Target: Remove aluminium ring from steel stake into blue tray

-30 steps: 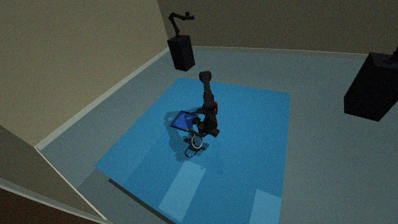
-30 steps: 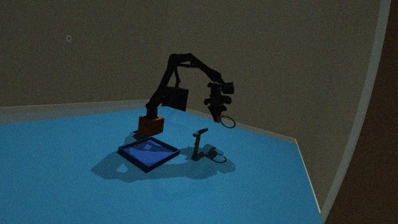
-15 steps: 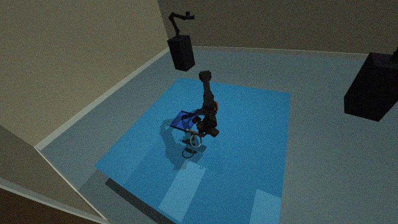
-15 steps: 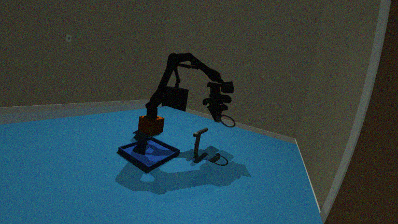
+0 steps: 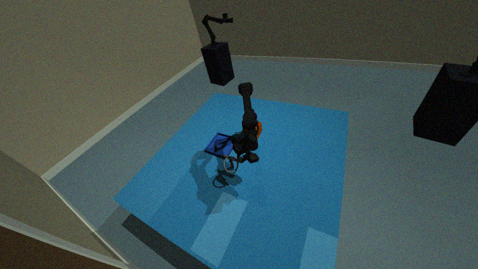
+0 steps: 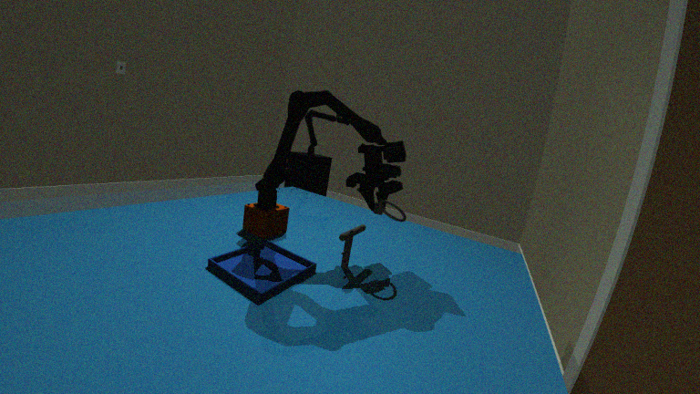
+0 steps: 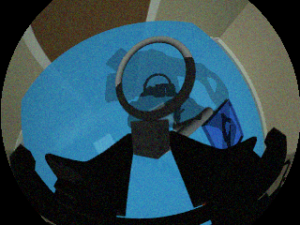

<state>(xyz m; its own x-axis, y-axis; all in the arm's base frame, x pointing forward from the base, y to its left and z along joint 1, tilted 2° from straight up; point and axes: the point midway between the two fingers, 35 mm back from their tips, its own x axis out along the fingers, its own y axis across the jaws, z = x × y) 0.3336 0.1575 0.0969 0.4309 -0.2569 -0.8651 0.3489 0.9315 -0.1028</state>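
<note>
1. End effector: the gripper point(image 5: 241, 159) point(image 6: 377, 210) point(image 7: 150, 137) points downward, its fingers closed on the dark welded tab point(image 7: 150, 138).
2. Workpiece: the aluminium ring point(image 5: 224, 164) point(image 6: 400, 220) point(image 7: 157, 39) extends outward from the fingertips, clear of the stake. In the exterior view it tilts.
3. Stake: the steel stake point(image 5: 231, 163) point(image 6: 346, 253) point(image 7: 197, 120) stands upright below the gripper, with its cross-bar on top. The gripper and ring are above the cross-bar, apart from it.
4. Tray: the blue tray point(image 5: 211, 142) point(image 6: 231, 285) point(image 7: 216, 133) lies lower than the gripper, beyond the stake and toward the arm's orange base point(image 5: 259, 129) point(image 6: 258, 222). The ring is outside it.
5. Support surface: the blue mat point(image 5: 299, 164) point(image 6: 128, 291) point(image 7: 70, 94) extends beneath the gripper, stake and tray. Shadows of the arm and ring fall on it.
</note>
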